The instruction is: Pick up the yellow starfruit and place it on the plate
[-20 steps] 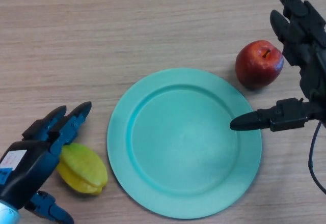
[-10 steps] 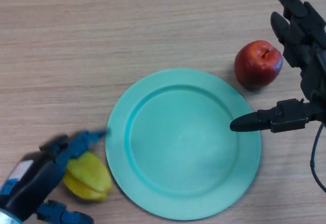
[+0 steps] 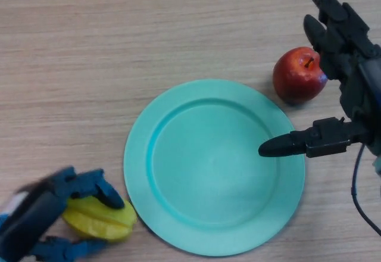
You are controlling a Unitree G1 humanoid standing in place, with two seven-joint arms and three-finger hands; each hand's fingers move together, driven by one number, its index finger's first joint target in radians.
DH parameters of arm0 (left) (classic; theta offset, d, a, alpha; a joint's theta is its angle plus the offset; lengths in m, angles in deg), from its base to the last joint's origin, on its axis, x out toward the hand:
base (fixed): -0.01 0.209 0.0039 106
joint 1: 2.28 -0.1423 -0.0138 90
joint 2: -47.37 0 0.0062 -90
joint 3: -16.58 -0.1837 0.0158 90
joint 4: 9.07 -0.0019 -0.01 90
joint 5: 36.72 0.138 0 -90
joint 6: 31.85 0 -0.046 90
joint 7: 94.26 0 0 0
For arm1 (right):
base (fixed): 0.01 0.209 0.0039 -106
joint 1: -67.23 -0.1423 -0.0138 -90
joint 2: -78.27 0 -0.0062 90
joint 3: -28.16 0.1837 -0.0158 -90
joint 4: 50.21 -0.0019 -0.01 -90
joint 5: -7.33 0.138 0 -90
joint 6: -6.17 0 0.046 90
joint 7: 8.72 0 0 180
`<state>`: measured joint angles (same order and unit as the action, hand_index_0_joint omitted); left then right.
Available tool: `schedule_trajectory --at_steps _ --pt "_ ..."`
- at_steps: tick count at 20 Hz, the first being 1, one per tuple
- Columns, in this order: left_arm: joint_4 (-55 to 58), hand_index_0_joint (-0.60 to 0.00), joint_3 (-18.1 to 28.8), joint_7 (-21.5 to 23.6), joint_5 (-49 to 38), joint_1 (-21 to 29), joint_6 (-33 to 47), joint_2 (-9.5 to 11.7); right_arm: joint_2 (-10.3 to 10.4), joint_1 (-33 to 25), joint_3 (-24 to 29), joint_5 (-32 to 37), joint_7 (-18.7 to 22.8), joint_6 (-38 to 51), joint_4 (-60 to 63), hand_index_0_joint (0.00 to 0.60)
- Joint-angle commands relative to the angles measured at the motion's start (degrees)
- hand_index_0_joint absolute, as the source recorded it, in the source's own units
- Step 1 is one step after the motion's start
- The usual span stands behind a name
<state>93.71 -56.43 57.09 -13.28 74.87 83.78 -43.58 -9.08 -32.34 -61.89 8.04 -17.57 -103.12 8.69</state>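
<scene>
The yellow starfruit (image 3: 102, 226) lies on the wooden table at the bottom left, just left of the teal plate (image 3: 214, 167). My left hand (image 3: 56, 208) is shut on the starfruit, fingers curled over its top and the thumb under its near side. My right hand (image 3: 345, 83) is open at the right, its thumb reaching over the plate's right rim and its fingers straight beside the apple.
A red apple (image 3: 297, 74) sits on the table just beyond the plate's upper right rim, lower than my right hand's fingers and not touching them. Bare wooden table (image 3: 119, 36) lies across the far side.
My left hand has moved across to the starfruit and curled its fingers round it. The starfruit has shifted slightly right towards the plate. My right hand has shifted slightly left.
</scene>
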Motion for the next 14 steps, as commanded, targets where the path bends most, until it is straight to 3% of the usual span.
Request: schedule_trajectory --at_steps 1,2,3,4,5,6,7,8,9,12,13,14 --pt "9.4 -0.600 6.8 -5.6 -11.6 -0.4 -2.2 1.4 -0.8 -1.7 2.3 1.4 1.8 5.8 -4.3 0.000" --pt "11.2 -0.600 7.3 -7.5 -13.0 -0.5 -4.5 1.4 -0.8 -1.7 2.3 1.5 1.8 5.7 -4.4 0.049" --pt "12.0 -0.600 7.6 -8.1 -13.3 -0.1 -5.2 1.2 -0.7 -1.7 2.3 1.7 1.8 5.7 -4.4 0.199" --pt "12.5 -0.600 7.6 -7.9 -13.2 0.6 -5.0 0.9 -0.8 -1.7 2.3 1.8 1.9 5.7 -4.5 0.299" --pt "13.1 -0.600 6.7 -5.4 -12.2 2.5 -3.8 0.3 -0.8 -1.8 2.5 2.2 2.0 5.5 -4.6 0.449" --pt "13.1 -0.600 5.5 -2.8 -11.1 3.9 -2.5 0.1 -0.8 -1.8 2.6 2.4 2.1 5.5 -4.8 0.450" --pt "12.6 -0.600 3.4 1.2 -9.3 5.5 -0.6 0.1 -1.0 -1.8 2.8 2.5 2.0 5.6 -4.8 0.400" --pt "11.9 -0.600 -0.3 7.4 -6.4 7.7 1.5 0.1 -1.1 -1.7 2.9 2.6 2.0 5.9 -4.9 0.499" --pt "11.0 -0.600 -7.7 16.6 -0.9 10.5 3.3 -0.1 -1.3 -1.1 3.2 2.6 1.7 6.2 -5.0 0.600" --pt "7.2 -0.600 -15.4 23.9 5.7 13.2 4.5 -1.0 -1.4 -1.0 3.5 2.7 1.6 5.9 -5.3 0.600" --pt "4.4 -0.600 -17.2 28.6 9.9 14.5 6.3 -1.4 -1.4 -0.9 3.6 2.9 1.6 5.7 -5.5 0.600" --pt "3.4 -0.600 -17.8 30.0 11.5 14.9 6.8 -1.5 -1.4 -0.8 3.6 3.0 1.6 5.5 -5.6 0.550"
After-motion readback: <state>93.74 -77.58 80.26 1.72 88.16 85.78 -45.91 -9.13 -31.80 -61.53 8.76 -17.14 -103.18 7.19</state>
